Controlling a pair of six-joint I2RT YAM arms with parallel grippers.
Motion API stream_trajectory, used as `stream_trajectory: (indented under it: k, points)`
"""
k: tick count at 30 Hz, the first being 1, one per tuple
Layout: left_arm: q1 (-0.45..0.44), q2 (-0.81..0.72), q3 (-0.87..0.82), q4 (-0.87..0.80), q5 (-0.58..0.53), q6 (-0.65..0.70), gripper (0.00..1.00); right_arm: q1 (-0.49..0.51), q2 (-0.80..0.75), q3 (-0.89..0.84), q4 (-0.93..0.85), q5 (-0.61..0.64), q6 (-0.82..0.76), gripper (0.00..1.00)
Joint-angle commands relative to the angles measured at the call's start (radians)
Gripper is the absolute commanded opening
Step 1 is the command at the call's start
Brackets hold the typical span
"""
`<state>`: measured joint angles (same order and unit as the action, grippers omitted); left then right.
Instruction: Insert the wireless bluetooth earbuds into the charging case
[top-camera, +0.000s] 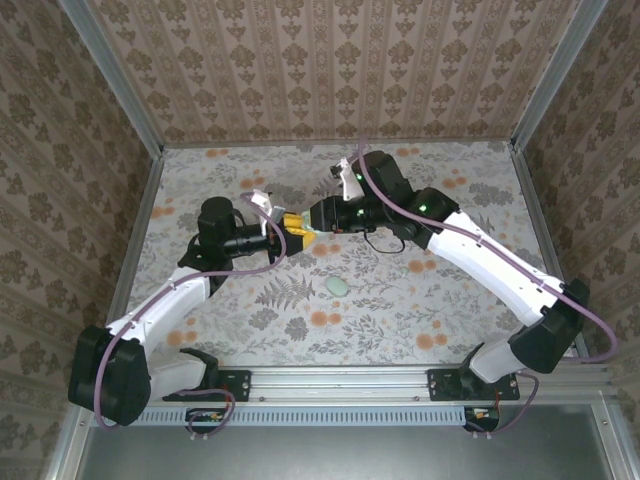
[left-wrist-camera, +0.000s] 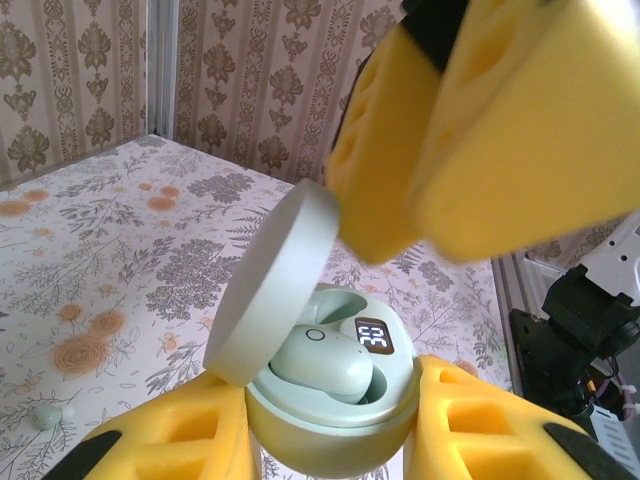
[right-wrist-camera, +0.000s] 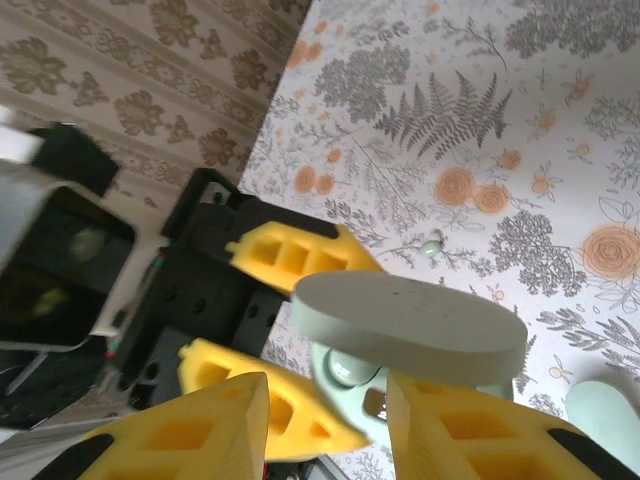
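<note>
While the left gripper (left-wrist-camera: 330, 385) is pressed tight on the mint-green round plastic charging case (left-wrist-camera: 330, 445), with one yellow foam finger (left-wrist-camera: 180, 440) on each side of its lower shell, the case hangs above the floral-patterned table (top-camera: 450, 300). It is about mid-table, a little left of centre. Its round flat lid (left-wrist-camera: 270, 285) stands hinged up on the left, tilted, and one mint-green earbud (left-wrist-camera: 320, 365) sits inside the case beside a small lit display (left-wrist-camera: 372, 335).

The right gripper (right-wrist-camera: 328, 390) reaches in from the right, just above the open case. Its two yellow fingers are spread partway with nothing pinched between them, and the lid and the seated earbud show through the gap. From the left wrist, one of those fingers lies right against the lid's upper rim, but I cannot tell whether it touches.

A second small mint-green earbud (right-wrist-camera: 432, 245) lies loose on the table, apart from both grippers. A pale green oval object (top-camera: 338, 286) rests on the table on the near side of the grippers, slightly to their right, apart from the held case.
</note>
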<state>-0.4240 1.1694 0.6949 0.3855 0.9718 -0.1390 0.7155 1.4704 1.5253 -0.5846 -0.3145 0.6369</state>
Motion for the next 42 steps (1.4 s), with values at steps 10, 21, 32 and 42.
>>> stream_trajectory:
  k: [10,21,32,42]
  points:
    - [0.052,-0.030,0.003,0.047,0.024,-0.101,0.10,-0.045,-0.071,-0.020,0.006,-0.019,-0.009,0.35]
    - [0.117,-0.044,-0.003,-0.019,0.041,-0.121,0.10,-0.122,-0.001,-0.089,-0.028,0.015,0.003,0.34]
    - [0.190,-0.025,0.011,-0.255,-0.062,-0.083,0.09,-0.157,0.336,0.081,-0.102,0.043,-0.059,0.31]
    - [0.246,-0.002,-0.002,-0.221,0.010,-0.110,0.09,-0.083,0.287,0.061,0.094,-0.177,-0.075,0.24]
